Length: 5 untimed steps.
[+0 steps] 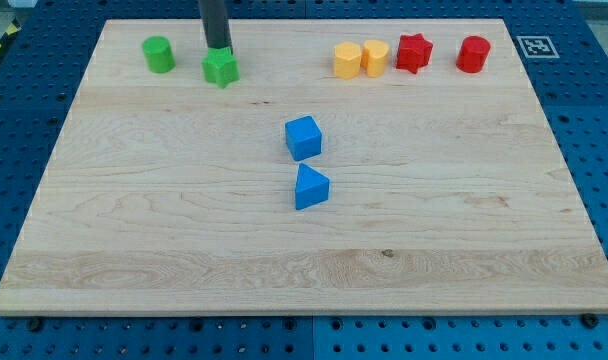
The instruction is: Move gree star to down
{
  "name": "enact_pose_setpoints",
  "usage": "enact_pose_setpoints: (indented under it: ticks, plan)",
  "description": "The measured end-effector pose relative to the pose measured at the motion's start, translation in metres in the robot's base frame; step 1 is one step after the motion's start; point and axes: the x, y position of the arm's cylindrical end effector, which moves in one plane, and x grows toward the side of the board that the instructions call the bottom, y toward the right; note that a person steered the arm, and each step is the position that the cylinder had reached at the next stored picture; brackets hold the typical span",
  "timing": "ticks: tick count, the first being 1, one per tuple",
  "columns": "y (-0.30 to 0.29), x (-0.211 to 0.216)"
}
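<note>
My tip [218,50] sits at the green star's [221,68] 12 o'clock edge, touching it or just short of it. The star lies near the worktop's [134,230] top edge, with a green cylinder [158,54] at its 9 o'clock. There are no fingers, only a bare rod. A blue cube [303,138] and blue triangle [310,187] sit mid-worktop, close together at the star's 4 o'clock.

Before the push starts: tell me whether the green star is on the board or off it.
On. The green star rests on the wooden board near its top edge, my tip just above it.
</note>
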Motion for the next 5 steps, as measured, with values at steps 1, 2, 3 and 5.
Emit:
enact_pose_setpoints:
  ticks: [1,2,3,5]
  plan:
    - [-0.009,0.034]
    - [-0.01,0.062]
    - [-0.011,0.059]
    - [-0.011,0.037]
